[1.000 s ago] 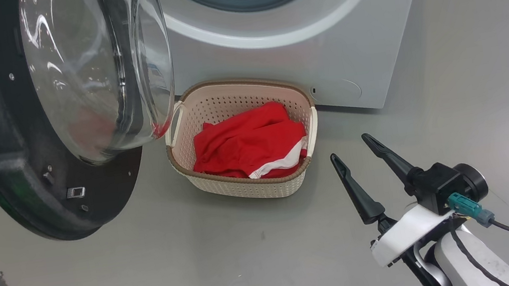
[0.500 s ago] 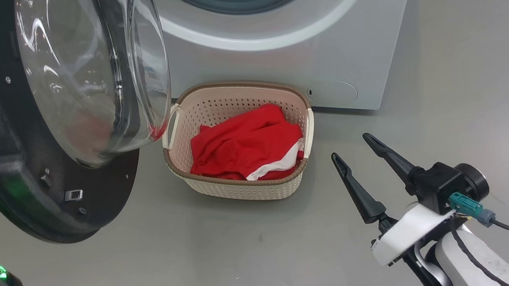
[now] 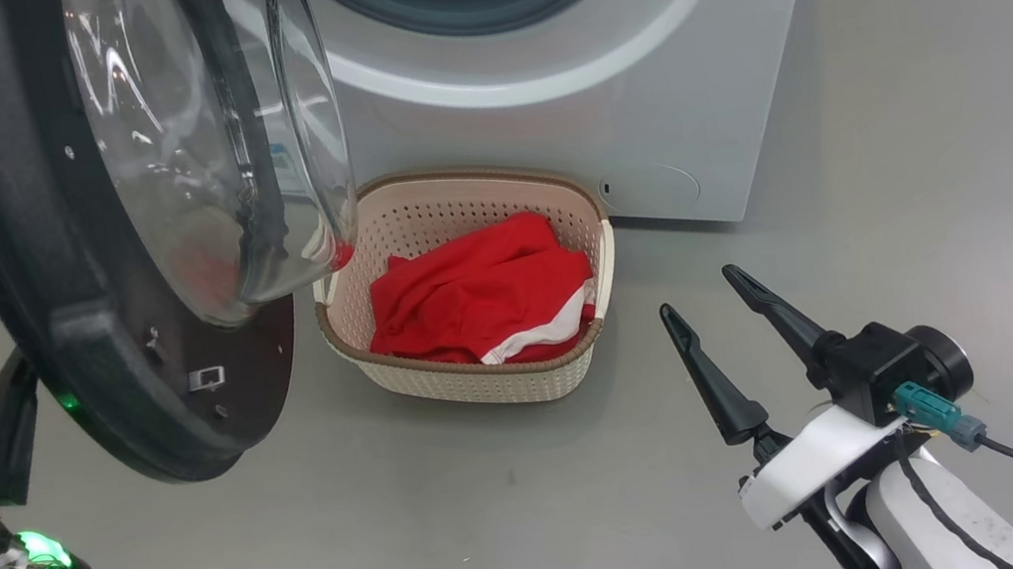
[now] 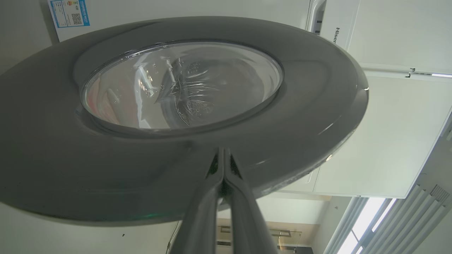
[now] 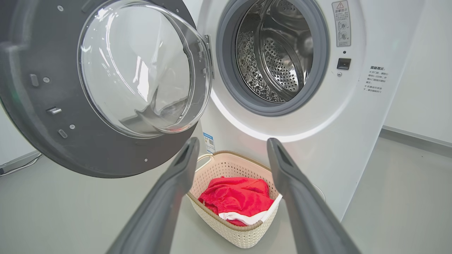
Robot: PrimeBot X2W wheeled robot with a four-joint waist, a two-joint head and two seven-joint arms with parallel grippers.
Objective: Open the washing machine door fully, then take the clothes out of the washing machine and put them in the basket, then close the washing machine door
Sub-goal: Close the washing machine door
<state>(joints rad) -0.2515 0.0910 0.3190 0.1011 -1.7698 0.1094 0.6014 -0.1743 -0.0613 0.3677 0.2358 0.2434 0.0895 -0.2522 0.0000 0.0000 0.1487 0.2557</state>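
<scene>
Seeing the drum bare, we count the clothes done, in the basket at its six o'clock; closing the washing machine door, nine o'clock, remains. Left gripper pinched shut behind it, right gripper gaping, empty.

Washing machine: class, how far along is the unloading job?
Done: door open, drum looks empty, clothes in the basket. In hand: the shut left gripper is at the door's outer face, seemingly to push it. Left: closing the door. The right gripper hangs open, idle.
</scene>
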